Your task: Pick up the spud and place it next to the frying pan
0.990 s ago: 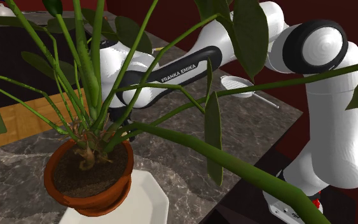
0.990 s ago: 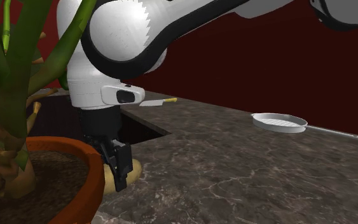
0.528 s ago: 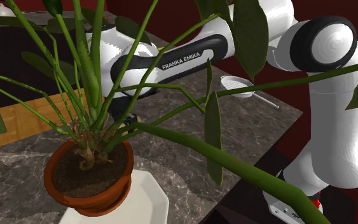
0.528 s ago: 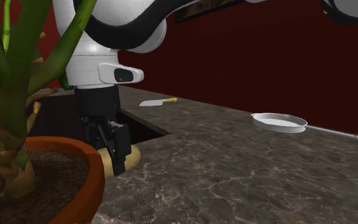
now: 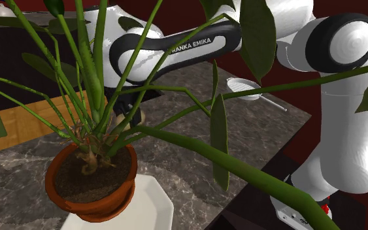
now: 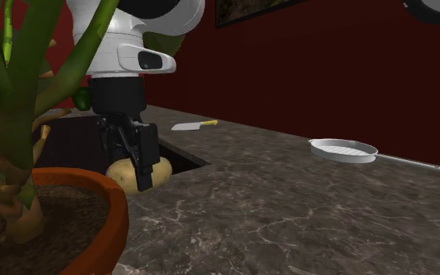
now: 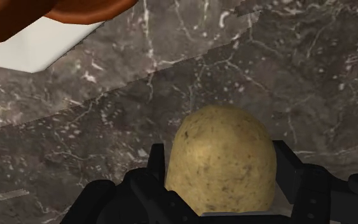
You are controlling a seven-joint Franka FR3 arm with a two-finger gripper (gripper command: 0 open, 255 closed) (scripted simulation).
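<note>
One risk: the plant pot [image 6: 81,201] rim sits close beside my gripper [image 6: 138,178], which is clamped on the potato [image 6: 121,173]; a brush there could twist it loose. The sink recess [image 6: 177,158] edge lies just behind. Beyond, open counter [image 6: 273,215] runs to the frying pan [image 6: 343,149], well apart.
</note>
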